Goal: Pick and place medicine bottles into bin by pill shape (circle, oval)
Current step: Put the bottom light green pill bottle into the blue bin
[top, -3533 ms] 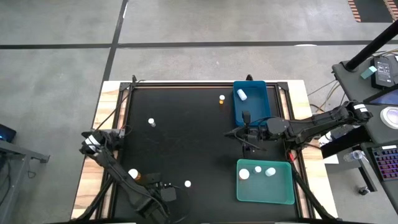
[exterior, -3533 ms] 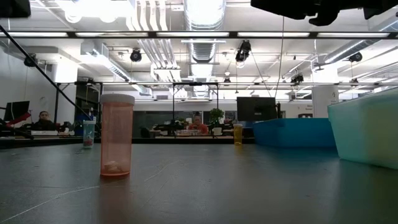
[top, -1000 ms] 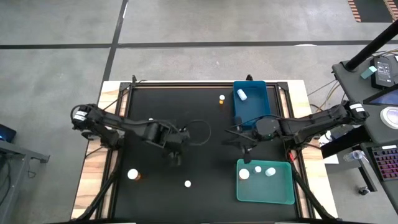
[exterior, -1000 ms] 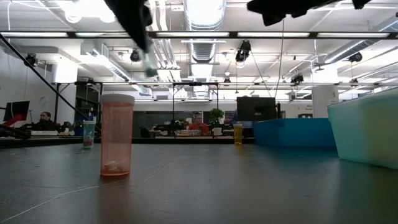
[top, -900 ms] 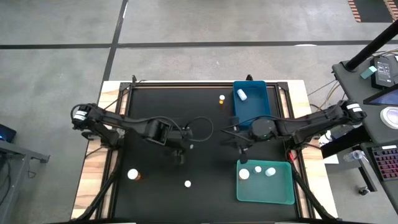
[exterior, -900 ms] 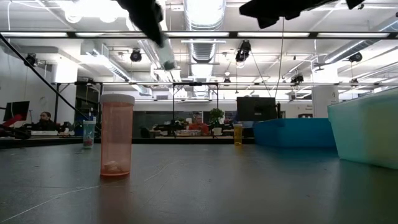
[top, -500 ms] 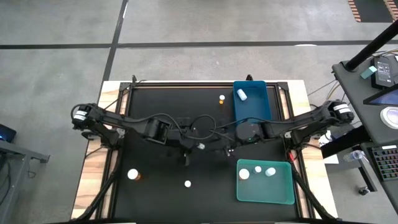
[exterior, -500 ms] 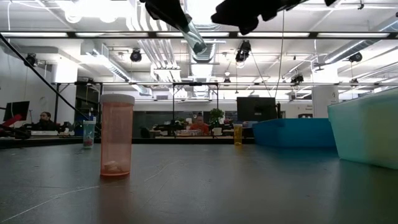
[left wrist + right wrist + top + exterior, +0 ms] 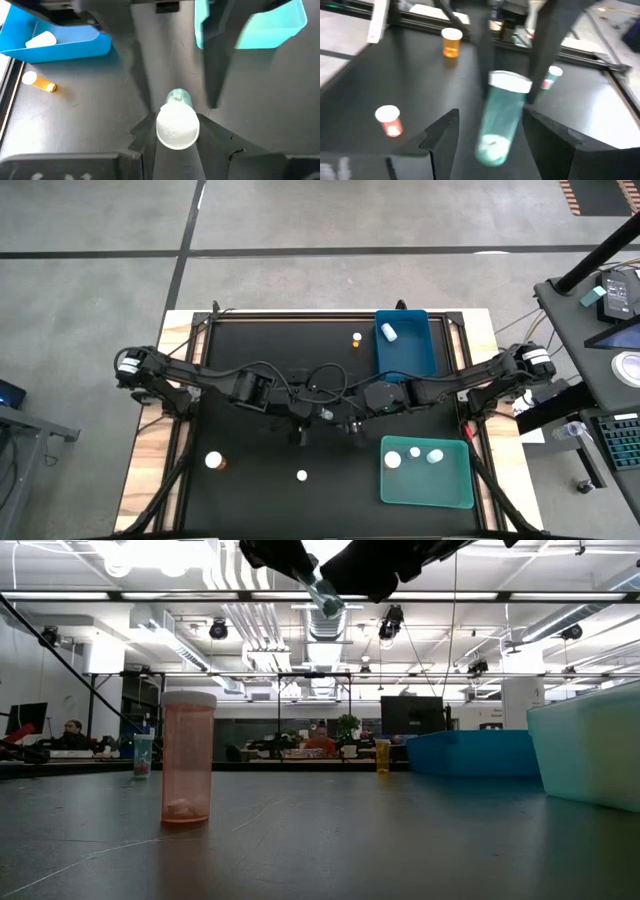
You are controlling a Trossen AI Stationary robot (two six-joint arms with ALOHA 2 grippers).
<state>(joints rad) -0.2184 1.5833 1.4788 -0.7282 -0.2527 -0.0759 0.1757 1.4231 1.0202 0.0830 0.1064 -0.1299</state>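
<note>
**Handover above mid-table**

I see my left gripper (image 9: pixel 318 415) clamped on a clear teal bottle (image 9: pixel 177 121) held in the air over the table's middle; my right gripper (image 9: pixel 490 131) stands spread around its other end, fingers not touching.

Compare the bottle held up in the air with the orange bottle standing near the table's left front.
The held bottle has a teal-tinted clear body; the orange bottle is pinkish orange. The held bottle hangs tilted above the table, clamped in the left gripper; the orange bottle stands upright on the table, with no gripper near it. Both are small cylinders with round white caps.
</note>
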